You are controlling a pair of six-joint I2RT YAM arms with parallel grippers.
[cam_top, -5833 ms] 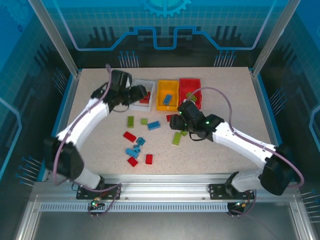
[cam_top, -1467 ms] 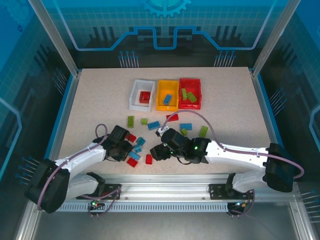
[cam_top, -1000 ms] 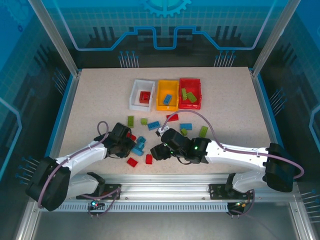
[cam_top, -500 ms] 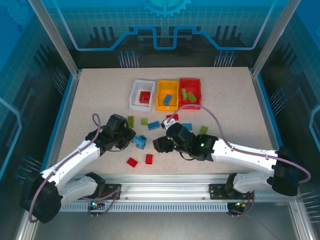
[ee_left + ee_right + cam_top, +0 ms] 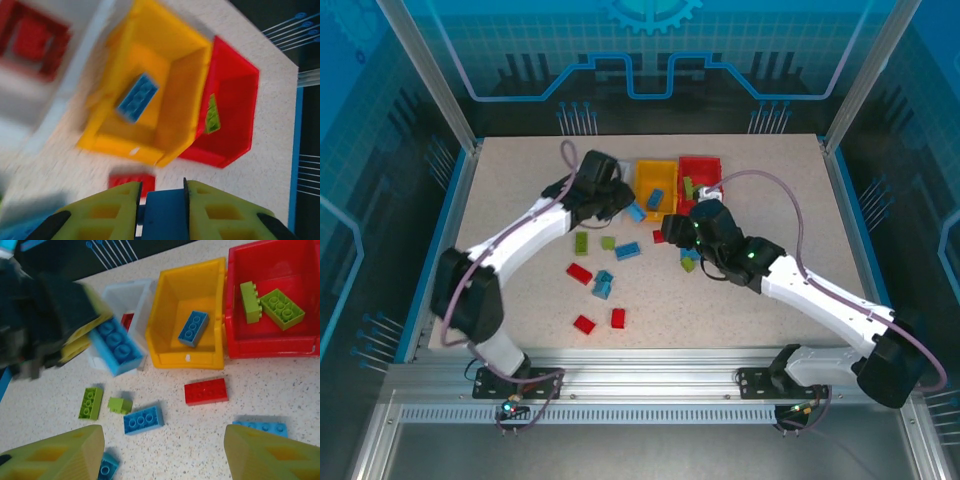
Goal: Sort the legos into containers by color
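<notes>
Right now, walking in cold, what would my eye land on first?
The left gripper clamps a light-blue brick near the yellow bin, where a darker blue brick lies. Next to it, the red bin holds two lime-green bricks, while loose bricks in all three colours dot the table.

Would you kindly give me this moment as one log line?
left hand: holds blue brick near yellow bin | right hand: open, empty

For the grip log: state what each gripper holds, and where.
Left gripper pinches a blue brick by one end, the rest jutting out. Right gripper: open, empty.
</notes>
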